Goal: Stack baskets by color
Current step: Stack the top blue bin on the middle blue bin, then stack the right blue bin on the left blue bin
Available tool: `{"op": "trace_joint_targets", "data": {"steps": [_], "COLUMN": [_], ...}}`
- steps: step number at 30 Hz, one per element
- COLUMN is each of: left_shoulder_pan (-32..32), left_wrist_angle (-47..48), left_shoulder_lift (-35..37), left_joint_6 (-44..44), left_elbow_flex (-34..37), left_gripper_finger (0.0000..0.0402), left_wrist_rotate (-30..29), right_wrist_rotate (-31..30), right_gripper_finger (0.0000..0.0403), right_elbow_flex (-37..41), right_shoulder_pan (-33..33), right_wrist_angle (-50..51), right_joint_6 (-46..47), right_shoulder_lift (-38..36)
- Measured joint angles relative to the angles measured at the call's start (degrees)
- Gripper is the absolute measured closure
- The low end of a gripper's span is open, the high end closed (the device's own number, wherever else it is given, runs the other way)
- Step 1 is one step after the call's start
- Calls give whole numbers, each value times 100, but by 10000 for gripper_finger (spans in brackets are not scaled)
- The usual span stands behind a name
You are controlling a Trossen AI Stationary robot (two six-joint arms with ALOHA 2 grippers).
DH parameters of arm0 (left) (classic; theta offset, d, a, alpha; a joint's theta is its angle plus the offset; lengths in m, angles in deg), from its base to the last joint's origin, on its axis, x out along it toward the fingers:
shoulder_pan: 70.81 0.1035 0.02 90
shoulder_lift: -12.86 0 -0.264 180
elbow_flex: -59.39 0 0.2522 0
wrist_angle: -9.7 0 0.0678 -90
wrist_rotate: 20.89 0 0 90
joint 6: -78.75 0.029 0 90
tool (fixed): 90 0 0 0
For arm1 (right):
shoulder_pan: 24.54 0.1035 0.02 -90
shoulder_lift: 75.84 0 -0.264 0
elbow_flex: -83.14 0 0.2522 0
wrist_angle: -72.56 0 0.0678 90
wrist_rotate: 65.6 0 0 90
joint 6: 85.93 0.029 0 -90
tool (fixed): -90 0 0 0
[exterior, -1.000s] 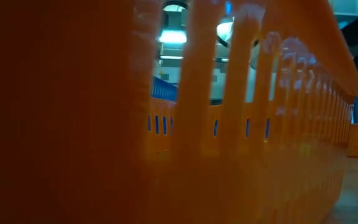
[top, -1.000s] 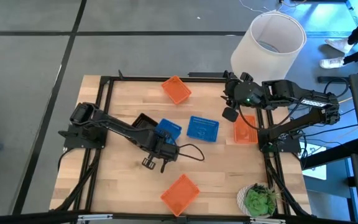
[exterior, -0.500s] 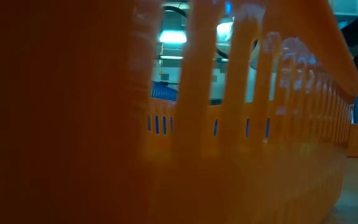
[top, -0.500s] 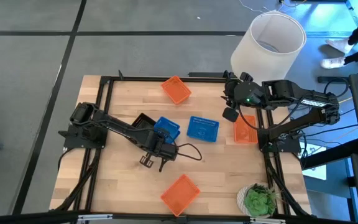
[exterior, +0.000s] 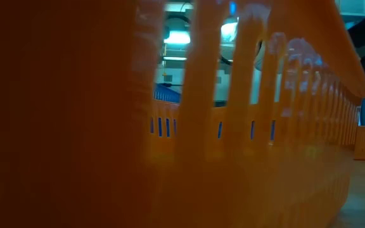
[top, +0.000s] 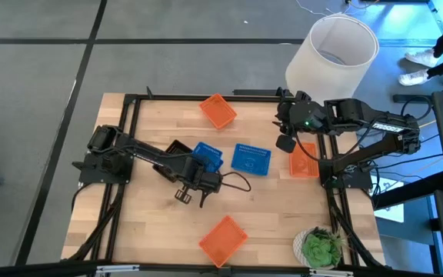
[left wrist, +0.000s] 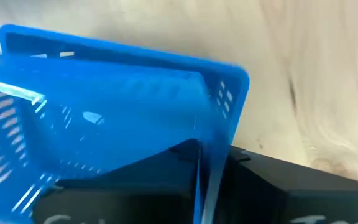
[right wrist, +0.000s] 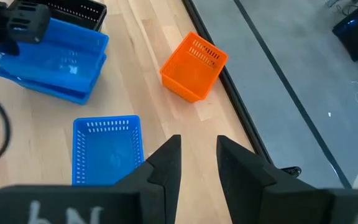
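Note:
A blue basket (top: 206, 156) sits nested in a second blue one (right wrist: 42, 86) at mid-table, and my left gripper (top: 203, 167) is shut on the upper one's wall. A third blue basket (top: 251, 158) lies flat to its right. Orange baskets stand at the far side (top: 218, 110), the right (top: 304, 161) and the near side (top: 223, 238). A black basket (top: 177, 148) lies partly hidden under my left arm. My right gripper (right wrist: 194, 155) hangs open, high over the table's right far part, holding nothing. My left gripper pinches a side wall (left wrist: 209, 158) of the upper blue basket, near a corner. One finger (left wrist: 166, 171) is inside the basket and the other (left wrist: 266, 180) outside. The fingers come steeply from above. The basket rests in the blue basket beneath it.
A large white lampshade (top: 331, 54) stands past the far right corner and a green plant (top: 319, 248) at the near right corner. A dark frame (top: 129, 100) edges the wooden table. The near orange basket's wall (exterior: 75, 126) fills the low view. Bare wood lies at the near left.

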Motion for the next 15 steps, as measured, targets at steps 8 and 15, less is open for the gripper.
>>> {"op": "trace_joint_targets", "data": {"steps": [8,15], "left_shoulder_pan": [104,103], "left_wrist_angle": [-47,73], "left_shoulder_lift": [0,0], "left_joint_6": [-110,-825], "left_elbow_flex": [0,-68], "left_gripper_finger": [346,343], "left_wrist_rotate": [-2,-3], "right_wrist_rotate": [0,104], "right_gripper_finger": [301,301], "right_elbow_flex": [0,0], "right_shoulder_pan": [0,0], "right_wrist_angle": [2,28], "right_joint_6": [-69,-96], "right_shoulder_lift": [0,0]}}
